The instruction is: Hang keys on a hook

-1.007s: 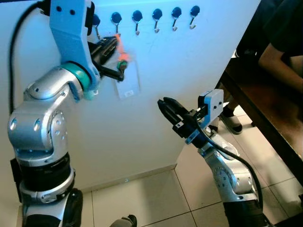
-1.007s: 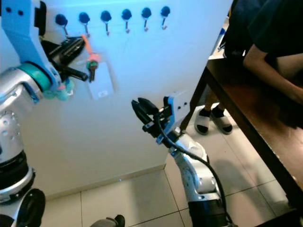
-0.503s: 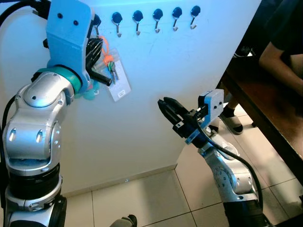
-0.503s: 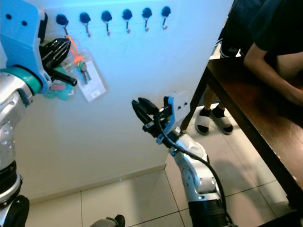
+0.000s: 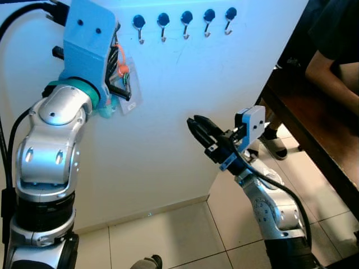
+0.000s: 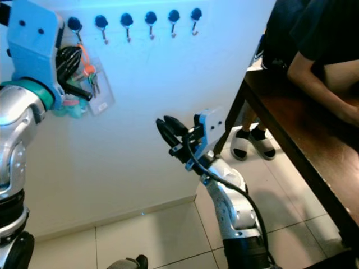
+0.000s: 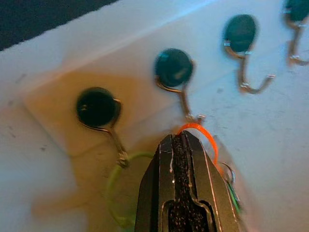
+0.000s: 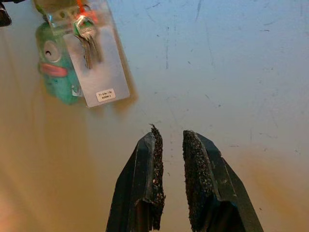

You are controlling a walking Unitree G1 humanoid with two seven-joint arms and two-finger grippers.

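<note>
High at the wall's left end, left hand (image 7: 181,145) clamped on the orange loop (image 7: 197,129) of the keys (image 8: 88,38) just under a hook (image 7: 186,104), not yet hung; lower right, right hand (image 8: 169,140) idle, narrowly parted.

left pincer (image 7: 182,137): fingers pressed together | orange loop (image 7: 198,129) at tip, just below hook (image 7: 186,104) | white wall (image 7: 270,145)

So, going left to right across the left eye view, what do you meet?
Left claw shut on the keys → row of empty hooks → right claw → brown table → person's arm.
</note>
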